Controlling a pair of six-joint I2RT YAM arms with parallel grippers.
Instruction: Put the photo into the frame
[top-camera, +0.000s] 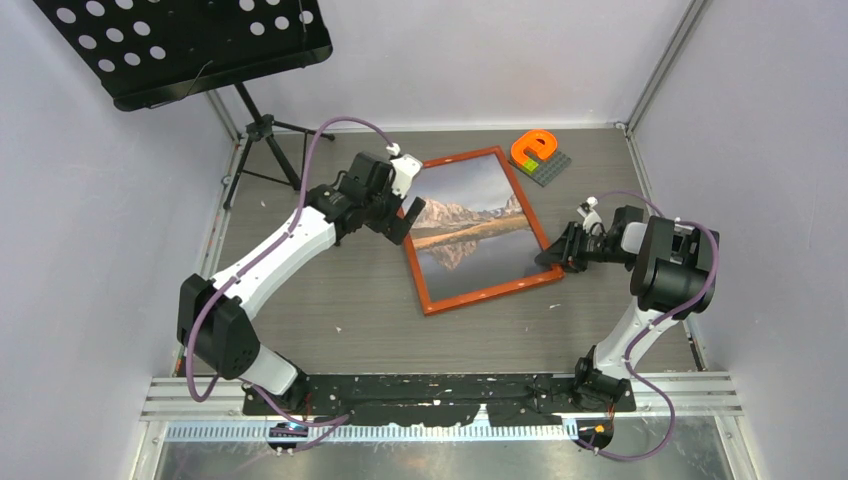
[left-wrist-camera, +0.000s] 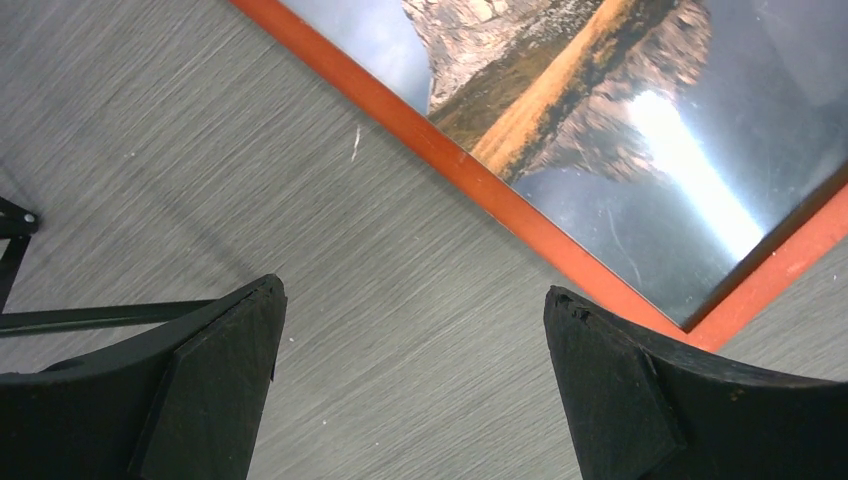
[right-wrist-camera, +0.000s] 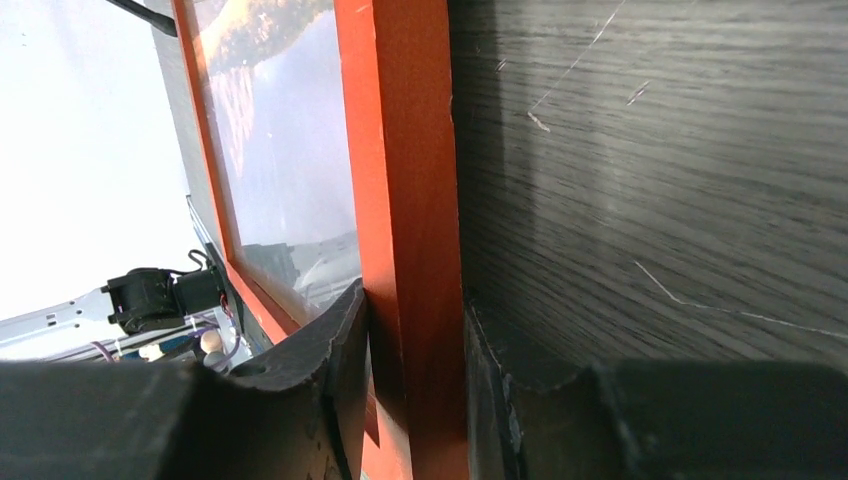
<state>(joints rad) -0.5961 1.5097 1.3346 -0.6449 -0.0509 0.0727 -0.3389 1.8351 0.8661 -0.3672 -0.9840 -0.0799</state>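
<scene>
My right jaws: clamped on the frame (top-camera: 495, 295) at its right border, close to the near right corner; one finger (right-wrist-camera: 320, 380) sits on the picture side of the wood and the other on the outer side, both touching it.
My left jaws: wide apart, gripping nothing, hovering over bare counter (top-camera: 330, 300) just beside the frame's left border.
Frame: a large rectangle with a thin orange-brown wooden border, lying on the counter between my two arms, turned at a slant so its far end leans left.
What the frame holds: the photo (top-camera: 470, 230), lying inside the border and filling it edge to edge.
Photo, look: glossy, with a bright glare streak in my left wrist view; rocky peaks under a grey sky, an orange-brown shore across the middle, and the peaks mirrored in dark water on the near half.
Far right: an orange block (top-camera: 532, 147) on a small grey plate (top-camera: 552, 168), beyond the frame's far right corner and apart from it.
Far left: a black perforated music stand (top-camera: 190, 40).
</scene>
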